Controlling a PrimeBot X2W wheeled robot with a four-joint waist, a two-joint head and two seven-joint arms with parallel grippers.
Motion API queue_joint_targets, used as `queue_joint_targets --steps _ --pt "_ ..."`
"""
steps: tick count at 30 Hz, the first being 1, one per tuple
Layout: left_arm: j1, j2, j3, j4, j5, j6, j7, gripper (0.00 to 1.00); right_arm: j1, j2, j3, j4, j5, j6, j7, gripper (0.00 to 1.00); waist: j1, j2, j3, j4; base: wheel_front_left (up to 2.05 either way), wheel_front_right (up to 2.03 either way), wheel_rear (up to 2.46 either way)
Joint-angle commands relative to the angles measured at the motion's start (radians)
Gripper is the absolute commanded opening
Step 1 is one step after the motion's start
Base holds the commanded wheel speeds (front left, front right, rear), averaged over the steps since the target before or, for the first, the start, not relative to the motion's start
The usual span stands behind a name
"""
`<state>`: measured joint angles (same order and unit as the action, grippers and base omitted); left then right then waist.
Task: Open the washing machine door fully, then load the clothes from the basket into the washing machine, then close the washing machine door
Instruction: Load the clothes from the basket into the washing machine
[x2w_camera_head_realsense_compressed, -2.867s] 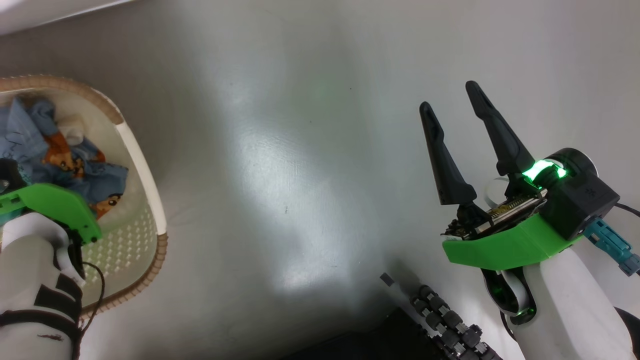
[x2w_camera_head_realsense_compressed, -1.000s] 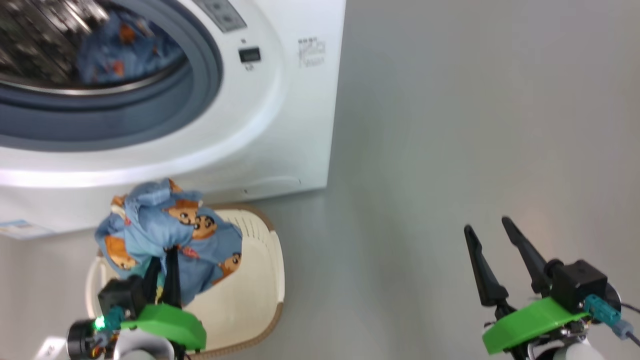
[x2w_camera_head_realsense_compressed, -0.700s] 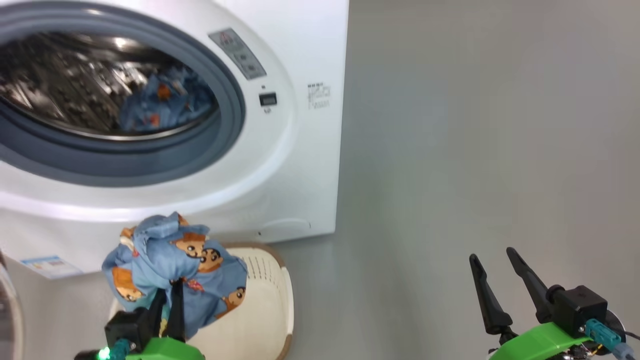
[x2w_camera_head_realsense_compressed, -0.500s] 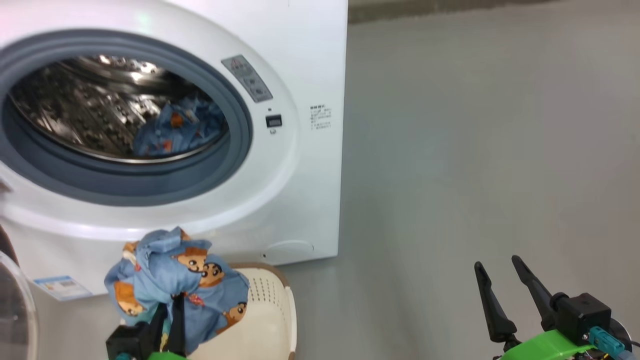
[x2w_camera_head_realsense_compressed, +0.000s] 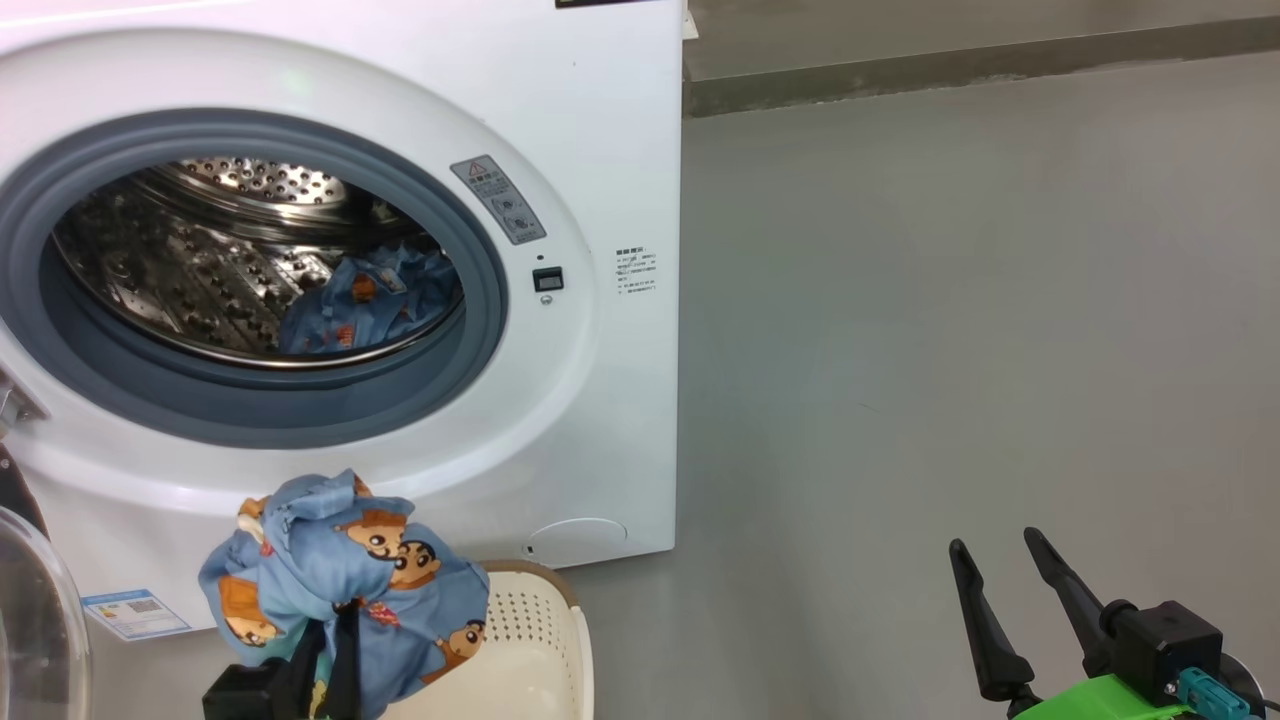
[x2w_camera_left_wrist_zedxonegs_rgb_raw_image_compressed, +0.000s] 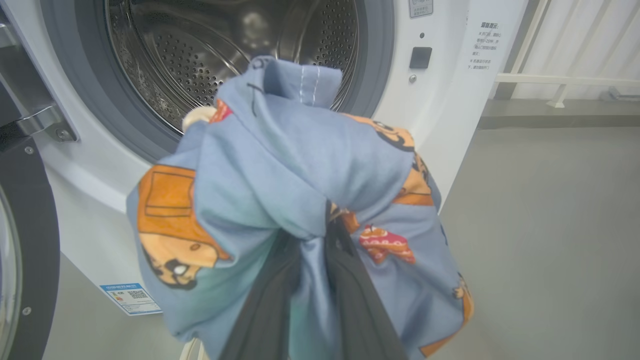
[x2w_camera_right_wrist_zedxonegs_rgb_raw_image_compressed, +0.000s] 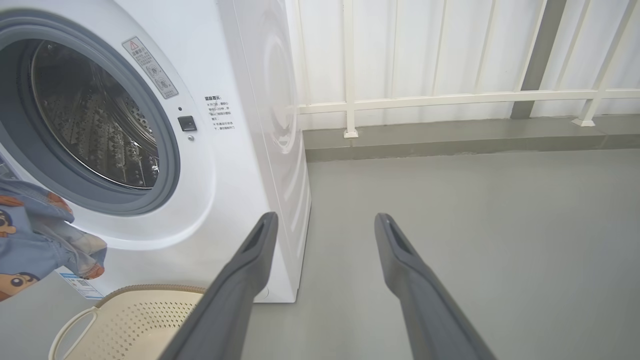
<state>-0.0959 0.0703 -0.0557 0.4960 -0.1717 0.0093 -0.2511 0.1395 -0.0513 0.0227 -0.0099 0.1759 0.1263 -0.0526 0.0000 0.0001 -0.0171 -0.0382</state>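
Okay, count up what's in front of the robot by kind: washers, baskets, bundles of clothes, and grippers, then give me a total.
Washing machine: 1
Basket: 1
Clothes bundles: 2, held bundle and drum bundle
Grippers: 2, left gripper and right gripper
Total: 6

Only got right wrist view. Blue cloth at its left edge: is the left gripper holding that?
Observer: Yes. Left wrist view shows the left gripper shut on the clothes, held up in front of the drum.
Operator: Anything in the drum already?
Observer: Head view: a second blue printed piece lies low in it, towards the right.
Operator: Door position?
Observer: The washing machine door is swung open at the left of the head view, clear of the drum mouth.
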Motion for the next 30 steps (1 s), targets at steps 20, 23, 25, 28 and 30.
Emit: queue_joint_targets --steps 20,23,25,28,30 --pt "-0.074 0.032 0.015 0.034 -0.031 -0.016 0.021 0.00 -0.020 -0.004 0.036 -0.033 -0.001 0.004 0.008 1.00 0.0000 -0.0001 0.020 -0.002 0.00 0.00 0.00" --pt "-0.121 0.051 0.022 0.066 -0.037 -0.017 0.039 0.00 -0.031 -0.004 0.047 -0.034 0.005 0.004 0.007 1.00 0.0000 -0.0001 0.043 -0.019 0.00 0.00 0.00" --pt "-0.140 0.058 0.024 0.079 -0.039 -0.017 0.048 0.00 -0.036 -0.004 0.050 -0.033 0.008 0.004 0.006 1.00 0.0000 -0.0001 0.052 -0.026 0.00 0.00 0.00" --pt "-0.199 0.077 0.033 0.117 -0.048 -0.016 0.080 0.00 -0.053 -0.006 0.061 -0.030 0.015 0.004 0.000 1.00 0.0000 -0.0001 0.082 -0.050 0.00 0.00 0.00" --pt "-0.262 0.103 0.045 0.168 -0.064 -0.026 0.127 0.00 -0.071 -0.007 0.074 -0.019 0.023 0.004 -0.007 1.00 0.0000 -0.0001 0.114 -0.083 0.00 0.00 0.00"
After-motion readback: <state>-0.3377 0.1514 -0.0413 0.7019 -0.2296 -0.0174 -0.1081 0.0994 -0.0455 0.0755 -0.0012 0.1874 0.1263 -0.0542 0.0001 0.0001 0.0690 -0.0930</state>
